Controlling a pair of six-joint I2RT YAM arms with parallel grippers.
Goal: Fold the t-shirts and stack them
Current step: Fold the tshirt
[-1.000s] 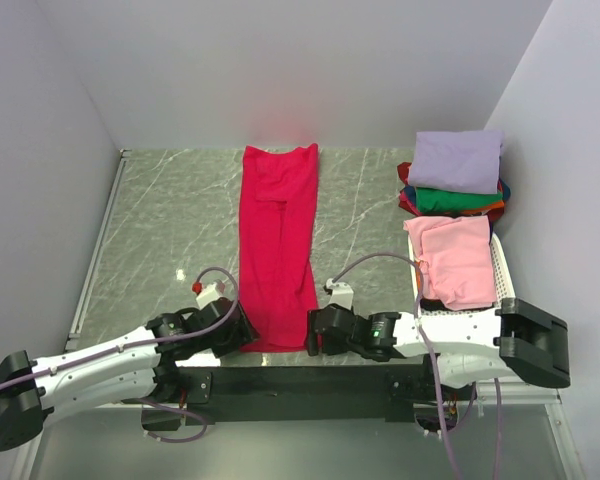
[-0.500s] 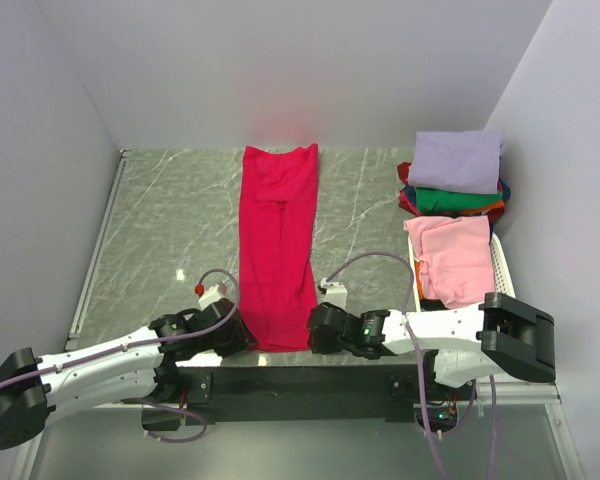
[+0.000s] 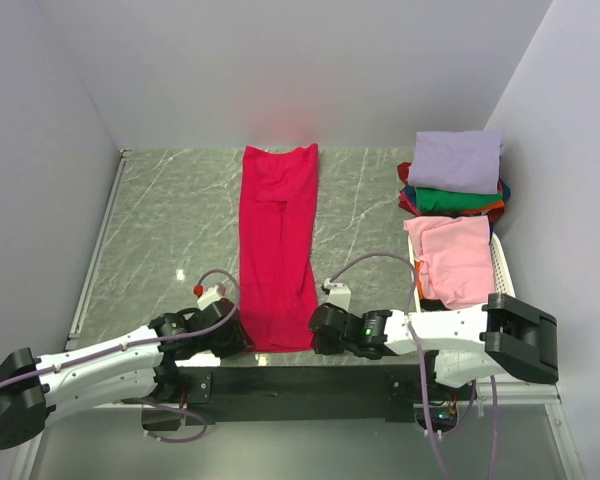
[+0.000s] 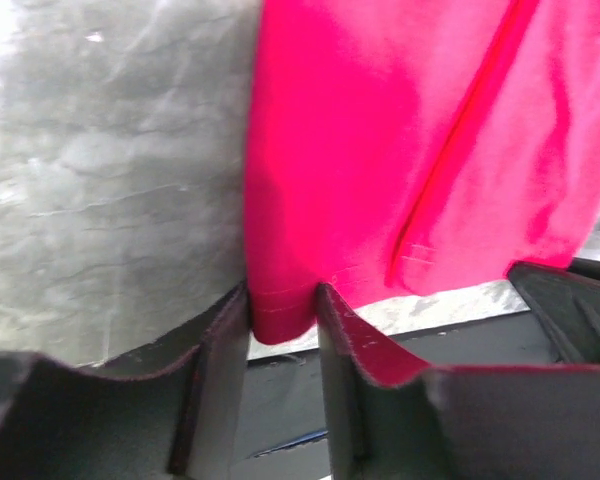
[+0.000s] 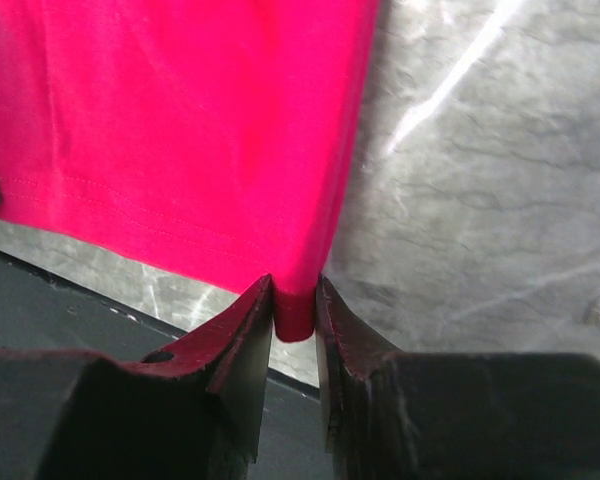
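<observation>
A crimson-red t-shirt (image 3: 276,240) lies folded into a long narrow strip running from the table's back edge to its near edge. My left gripper (image 3: 238,338) is closing on the strip's near left corner (image 4: 280,310). My right gripper (image 3: 317,332) is closing on its near right corner (image 5: 295,312). Both corners sit at the table's front edge. Folded lavender (image 3: 456,160), green (image 3: 452,198), orange and blue shirts are stacked at the back right. A pink shirt (image 3: 452,260) lies in the basket.
A white perforated basket (image 3: 502,268) stands at the right, under the pink shirt. The grey marble table (image 3: 170,220) has walls at the back and both sides. The dark arm mount bar (image 3: 280,380) runs along the near edge.
The right arm's forearm has swung in and its gripper is closing on the shirt's near right corner. The left gripper shifted slightly. The shirt has not moved.
</observation>
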